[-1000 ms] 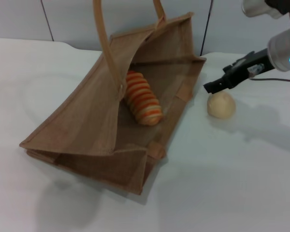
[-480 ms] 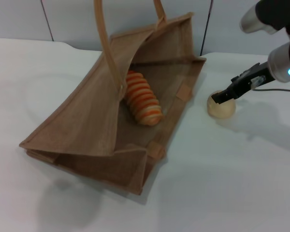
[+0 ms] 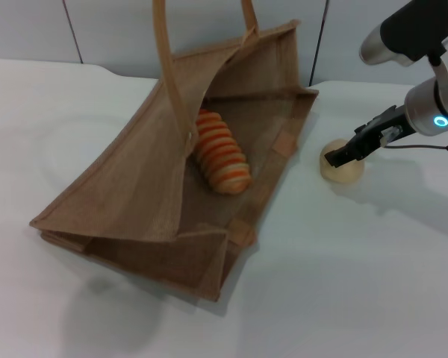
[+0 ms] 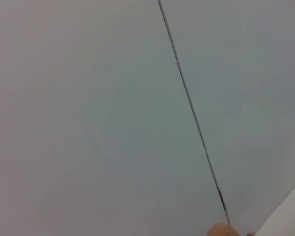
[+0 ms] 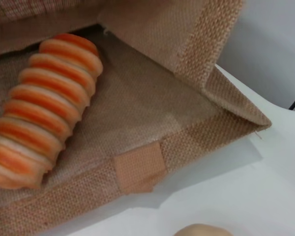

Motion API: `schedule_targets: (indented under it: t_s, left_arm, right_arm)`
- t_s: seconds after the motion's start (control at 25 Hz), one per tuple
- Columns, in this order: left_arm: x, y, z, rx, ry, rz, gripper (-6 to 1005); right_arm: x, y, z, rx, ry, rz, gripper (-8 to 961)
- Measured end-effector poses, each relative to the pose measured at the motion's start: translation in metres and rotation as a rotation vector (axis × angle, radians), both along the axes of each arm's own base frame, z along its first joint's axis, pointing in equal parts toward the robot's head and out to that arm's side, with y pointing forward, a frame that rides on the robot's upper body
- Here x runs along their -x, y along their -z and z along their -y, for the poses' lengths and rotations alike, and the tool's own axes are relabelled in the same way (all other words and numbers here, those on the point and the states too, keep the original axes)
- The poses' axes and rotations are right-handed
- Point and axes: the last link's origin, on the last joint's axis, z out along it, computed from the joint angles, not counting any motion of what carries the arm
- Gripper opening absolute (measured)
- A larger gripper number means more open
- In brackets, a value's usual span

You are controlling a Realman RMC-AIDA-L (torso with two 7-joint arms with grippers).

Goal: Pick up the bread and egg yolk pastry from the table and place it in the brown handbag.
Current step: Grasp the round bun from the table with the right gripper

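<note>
The brown handbag (image 3: 127,186) lies on its side on the white table with its mouth facing me. One handle (image 3: 170,67) is pulled upward out of the picture. The bread (image 3: 221,153), tan with orange stripes, rests inside the bag on its lower wall and also shows at the left of the right wrist view (image 5: 39,103). The egg yolk pastry (image 3: 343,174), a pale round ball, sits on the table just right of the bag's mouth. My right gripper (image 3: 337,157) comes in from the right and is down on the pastry's top. The left gripper is out of view.
The table (image 3: 343,283) is white, with a grey panelled wall (image 4: 88,98) behind it. The bag's raised upper wall and handles stand to the left of the pastry. The bag's corner (image 5: 236,118) lies close to the pastry's edge (image 5: 201,230).
My right gripper has dropped from just above and left of the pastry down onto it, shifting slightly right. The bag and the bread have stayed in place.
</note>
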Motion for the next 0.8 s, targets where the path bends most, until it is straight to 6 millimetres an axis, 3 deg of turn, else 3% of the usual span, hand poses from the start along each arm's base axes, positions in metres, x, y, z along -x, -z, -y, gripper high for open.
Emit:
schedule_targets:
  t_s: [0.8]
  left_arm:
    - [-0.0043,0.0012,0.0012,0.011,0.008,-0.004,112]
  right_arm:
    - [-0.0074,0.0058,0.002,-0.001,0.011,0.005,826]
